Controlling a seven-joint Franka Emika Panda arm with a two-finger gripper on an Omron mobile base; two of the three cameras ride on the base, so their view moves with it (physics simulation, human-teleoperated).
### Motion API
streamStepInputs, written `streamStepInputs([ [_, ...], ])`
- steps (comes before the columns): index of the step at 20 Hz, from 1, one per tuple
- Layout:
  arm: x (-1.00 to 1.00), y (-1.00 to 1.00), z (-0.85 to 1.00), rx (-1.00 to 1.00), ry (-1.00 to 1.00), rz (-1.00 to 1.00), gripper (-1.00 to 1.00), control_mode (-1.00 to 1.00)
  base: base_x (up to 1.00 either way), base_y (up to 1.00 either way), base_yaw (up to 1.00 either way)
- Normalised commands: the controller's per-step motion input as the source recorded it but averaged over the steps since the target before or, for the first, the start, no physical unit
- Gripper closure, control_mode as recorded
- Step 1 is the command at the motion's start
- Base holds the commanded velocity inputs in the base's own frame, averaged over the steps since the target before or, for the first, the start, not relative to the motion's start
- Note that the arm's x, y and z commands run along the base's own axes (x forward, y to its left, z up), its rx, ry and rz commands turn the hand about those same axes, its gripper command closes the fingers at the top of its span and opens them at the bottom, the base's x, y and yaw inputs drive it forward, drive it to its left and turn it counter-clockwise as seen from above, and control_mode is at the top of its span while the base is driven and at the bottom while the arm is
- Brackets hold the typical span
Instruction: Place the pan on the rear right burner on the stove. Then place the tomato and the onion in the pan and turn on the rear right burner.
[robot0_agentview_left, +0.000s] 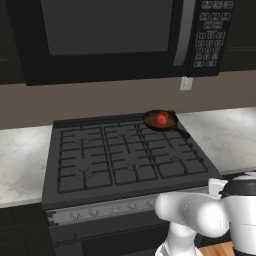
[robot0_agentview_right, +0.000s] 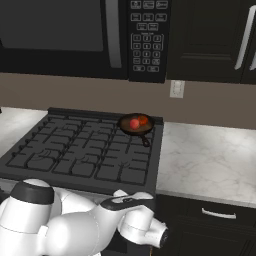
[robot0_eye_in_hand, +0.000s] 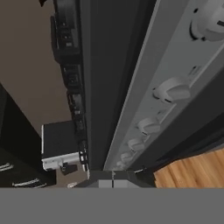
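On the wide black six-grate gas stove (robot0_agentview_left: 125, 155), far beyond the shut, empty claw (robot0_eye_in_hand: 113, 180) low by six silver knobs (robot0_eye_in_hand: 173, 90), one small dark frying pan (robot0_agentview_left: 161, 120) on the rear right burner (robot0_agentview_left: 162, 127) holds one bright red tomato (robot0_agentview_left: 160, 120) and one orange-red onion (robot0_agentview_left: 165, 115).

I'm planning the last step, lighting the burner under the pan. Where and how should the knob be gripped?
Judging by the hand view, pinch a knob across its raised ridge, coming straight at the silver front strip, since the knobs stick out from it. Which knob serves the rear right burner I cannot tell.
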Motion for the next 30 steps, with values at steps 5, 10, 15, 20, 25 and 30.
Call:
streamStepInputs([
  [5,0.14,0.03,-0.07,0.0,-0.01,-0.06,1.0,-1.0,0.0,0.0,0.0],
  [10,0.16,0.0,-0.08,0.0,0.0,-0.05,1.0,-1.0,0.0,0.0,0.0],
  [15,0.04,0.0,-0.17,0.0,0.0,-0.04,1.0,-1.0,0.0,0.0,0.0],
  [20,0.02,0.0,-0.17,0.0,0.0,-0.03,1.0,-1.0,0.0,0.0,0.0],
  [25,0.08,0.0,-0.08,0.0,0.0,-0.03,1.0,-1.0,0.0,0.0,0.0],
  [30,0.0,0.0,-0.05,0.0,0.0,-0.07,1.0,-1.0,0.0,0.0,0.0],
])
